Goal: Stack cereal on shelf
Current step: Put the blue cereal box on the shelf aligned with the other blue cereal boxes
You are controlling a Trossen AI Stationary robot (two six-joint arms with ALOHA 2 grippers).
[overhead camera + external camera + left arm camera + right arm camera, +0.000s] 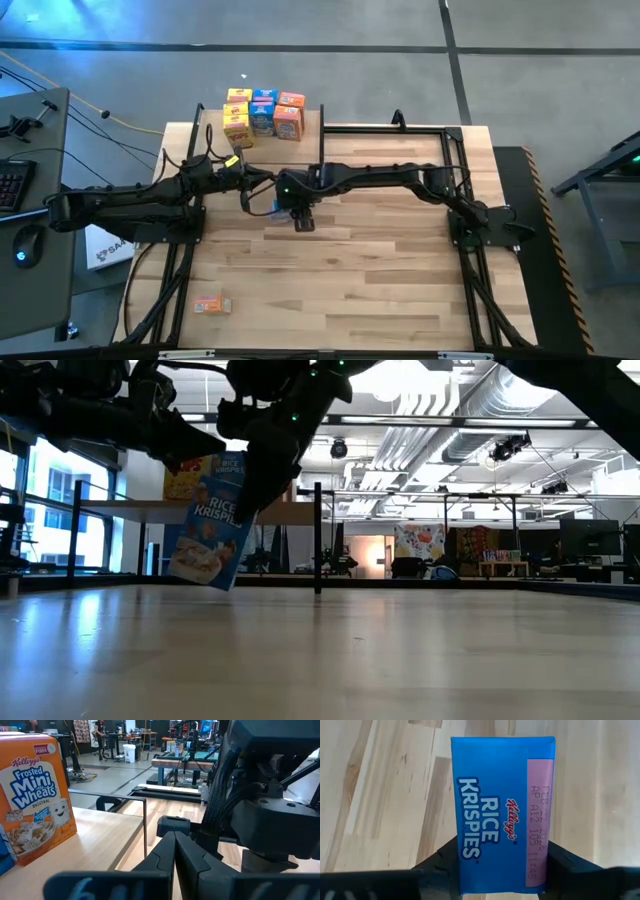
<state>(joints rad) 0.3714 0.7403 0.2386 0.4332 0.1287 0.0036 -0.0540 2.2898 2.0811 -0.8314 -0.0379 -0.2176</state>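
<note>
1 blue Rice Krispies box (502, 815) is clamped between my right fingers (497, 870), which grip its 2 broad faces near one end. In the low view it hangs tilted, its lower corner just above the tabletop (380, 260), left of the middle. Its long axis runs straight out from my right fingers.

The shelf (215, 112) stands at the tabletop's far left corner, and 6 boxes (263, 115) already sit on it: yellow, blue and orange. So the target lies toward the far left from my right fingers, and I judge the coming move must lift the box and carry it that way, then stand it upright beside or on top of those 6.

My left fingers (175, 860) are pressed together and empty, hovering beside the shelf, close to the orange Frosted Mini Wheats box (35, 800). My left arm is nearer the shelf and partly in the path. 1 orange box (212, 304) lies flat near the tabletop's near left corner.
</note>
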